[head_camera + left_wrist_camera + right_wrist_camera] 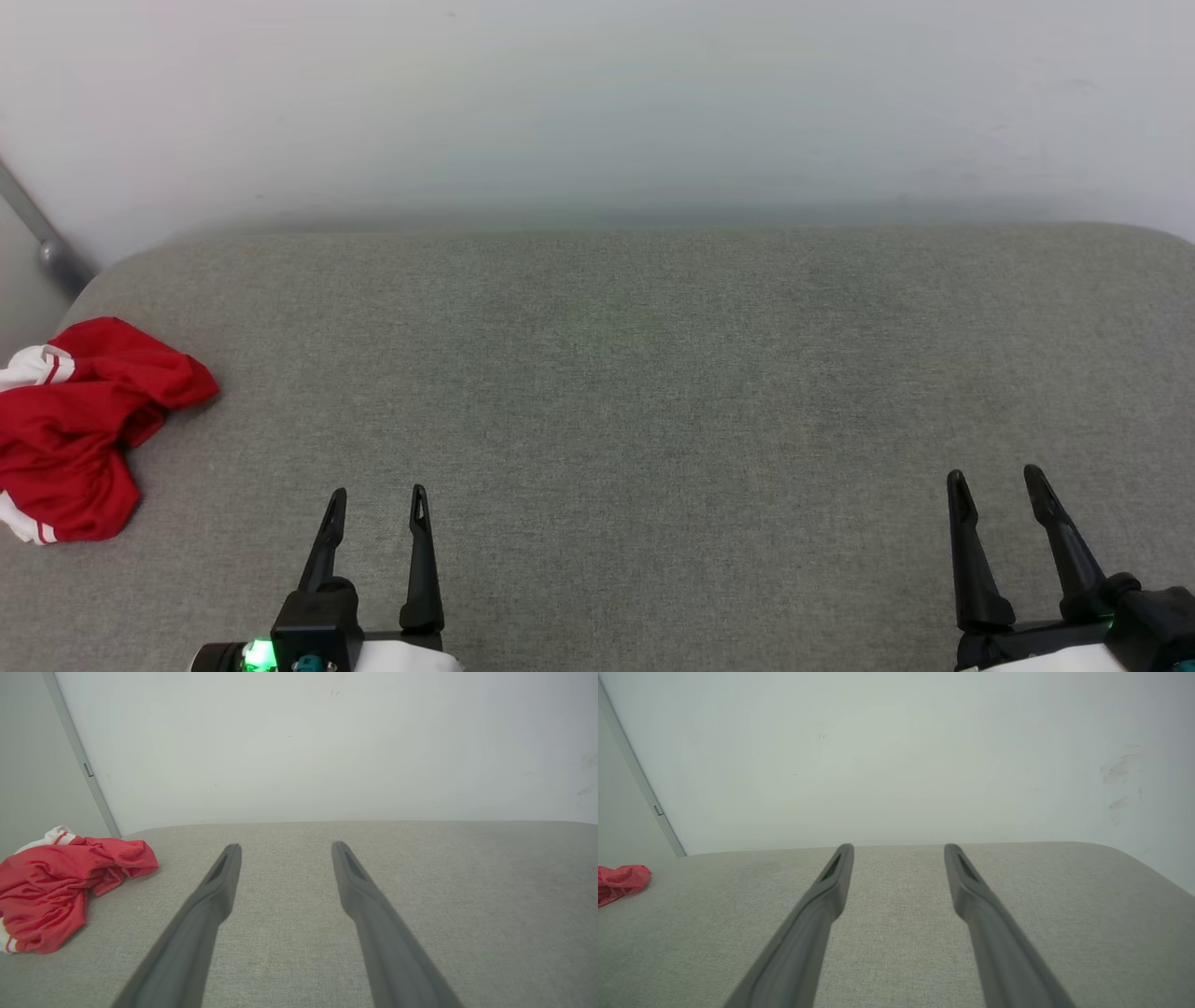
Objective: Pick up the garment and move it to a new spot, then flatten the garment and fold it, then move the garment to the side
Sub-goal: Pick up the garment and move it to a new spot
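The garment (79,429) is a crumpled red shirt with white, red-striped sleeve trim, lying in a heap at the far left edge of the grey fabric surface (635,392). It also shows at the left in the left wrist view (60,886) and as a small red bit at the left edge of the right wrist view (619,882). My left gripper (377,495) stands open and empty at the lower left, to the right of the garment and apart from it. My right gripper (995,478) stands open and empty at the lower right, far from the garment.
A pale wall (597,103) rises right behind the surface's rounded back edge. A grey metal bar (37,233) slants down at the far left corner. Bare grey fabric stretches between and ahead of both grippers.
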